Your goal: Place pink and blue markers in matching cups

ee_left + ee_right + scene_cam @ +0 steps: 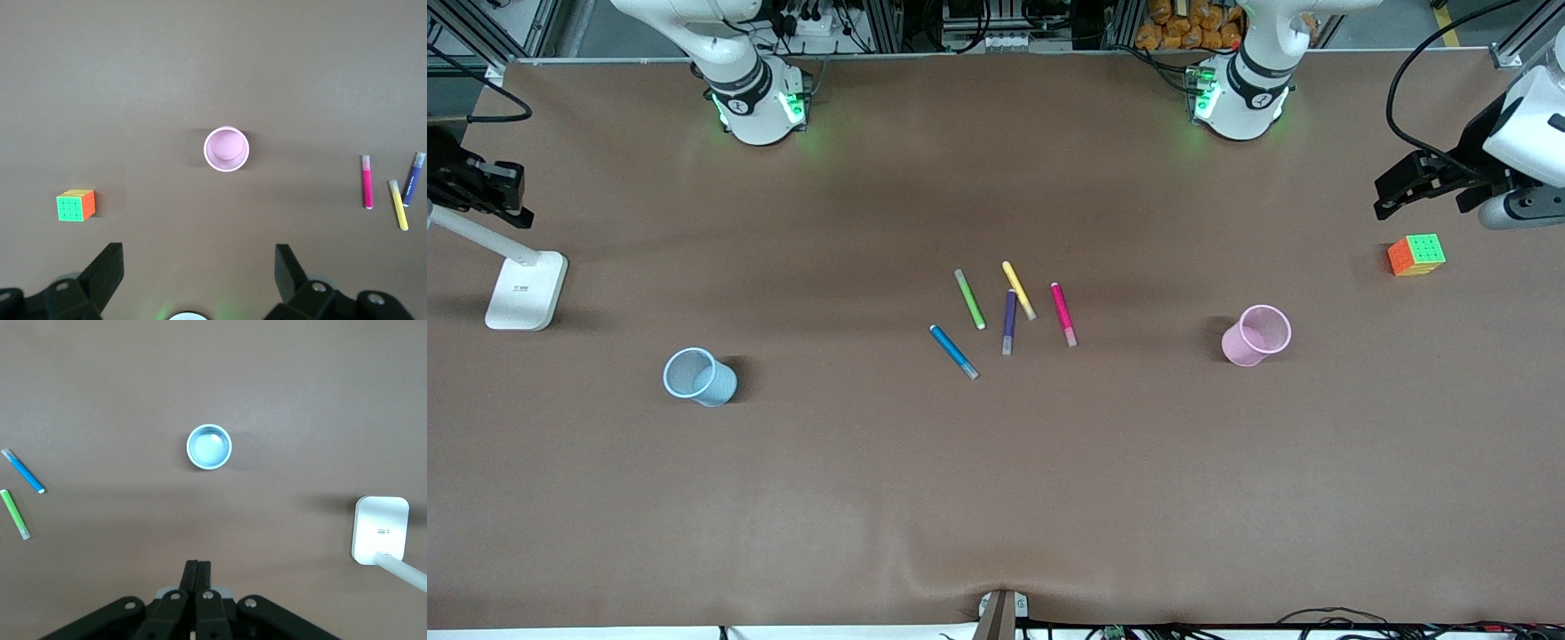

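The pink marker and the blue marker lie flat at mid-table among other pens. The pink cup stands upright toward the left arm's end. The pale blue cup stands toward the right arm's end. My left gripper is open and empty, high over the table beside the pink cup; it shows in the front view. My right gripper is shut and empty, high beside the blue cup; it shows in the front view. The wrist views show the pink marker and the blue marker.
A green pen, a yellow pen and a dark purple pen lie with the markers. A coloured puzzle cube sits past the pink cup at the left arm's end. A white stand base sits at the right arm's end.
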Robot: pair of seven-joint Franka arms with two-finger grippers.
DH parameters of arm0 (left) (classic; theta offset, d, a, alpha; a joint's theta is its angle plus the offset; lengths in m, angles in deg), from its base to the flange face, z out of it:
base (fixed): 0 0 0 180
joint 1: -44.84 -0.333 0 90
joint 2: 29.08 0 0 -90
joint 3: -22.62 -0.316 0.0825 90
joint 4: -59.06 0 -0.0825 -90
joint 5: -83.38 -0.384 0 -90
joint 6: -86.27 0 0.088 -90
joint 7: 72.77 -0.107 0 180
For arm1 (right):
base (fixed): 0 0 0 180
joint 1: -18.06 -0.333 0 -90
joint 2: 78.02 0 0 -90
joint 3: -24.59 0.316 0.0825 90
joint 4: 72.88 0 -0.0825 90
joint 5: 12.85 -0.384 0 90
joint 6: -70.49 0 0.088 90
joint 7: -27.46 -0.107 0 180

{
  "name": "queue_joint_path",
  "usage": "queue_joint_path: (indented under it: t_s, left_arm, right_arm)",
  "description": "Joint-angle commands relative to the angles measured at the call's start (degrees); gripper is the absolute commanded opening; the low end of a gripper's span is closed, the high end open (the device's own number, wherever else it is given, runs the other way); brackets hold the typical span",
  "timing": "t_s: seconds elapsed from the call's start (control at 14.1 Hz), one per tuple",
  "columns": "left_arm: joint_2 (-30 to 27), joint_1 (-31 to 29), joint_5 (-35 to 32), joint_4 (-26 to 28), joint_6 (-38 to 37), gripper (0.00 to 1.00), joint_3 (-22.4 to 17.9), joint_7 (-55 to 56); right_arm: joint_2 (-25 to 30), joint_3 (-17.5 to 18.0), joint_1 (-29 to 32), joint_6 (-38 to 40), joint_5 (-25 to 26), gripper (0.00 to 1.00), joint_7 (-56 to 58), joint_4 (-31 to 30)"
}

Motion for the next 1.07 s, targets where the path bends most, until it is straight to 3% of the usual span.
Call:
queue_joint_path:
  t_s: [0.0,0.28,0.36,0.43,0.71,0.99]
  left_arm:
    - [0.04,-1.28,0.35,0.04,-0.48,1.00,0.18,-3.72]
    - [0.04,-2.26,0.61,-0.39,-0.74,1.00,0.18,-6.56]
    - [0.22,-2.17,0.61,-0.39,-0.74,1.00,0.18,-6.29]
    - [1.18,-2.08,0.70,-0.48,-0.74,1.00,0.27,-6.29]
    - [5.39,-1.03,5.00,0.22,-0.74,1.00,0.97,-4.89]
    - [12.16,-0.94,6.15,-0.04,-0.65,1.00,6.05,1.95]
  right_arm:
    - [0.55,0.82,1.08,0.51,0.20,0.00,-0.53,-0.18]
    - [0.55,0.65,1.08,0.86,0.20,0.00,-0.62,-0.18]
    - [0.55,0.65,0.82,0.95,0.29,0.61,-0.71,-0.18]
    - [0.55,0.65,0.73,0.95,0.29,1.00,-0.71,-0.18]
    - [0.46,0.65,0.82,0.86,0.29,1.00,-0.71,-0.26]
    - [0.37,0.65,0.64,0.86,0.29,1.00,-0.71,-0.35]
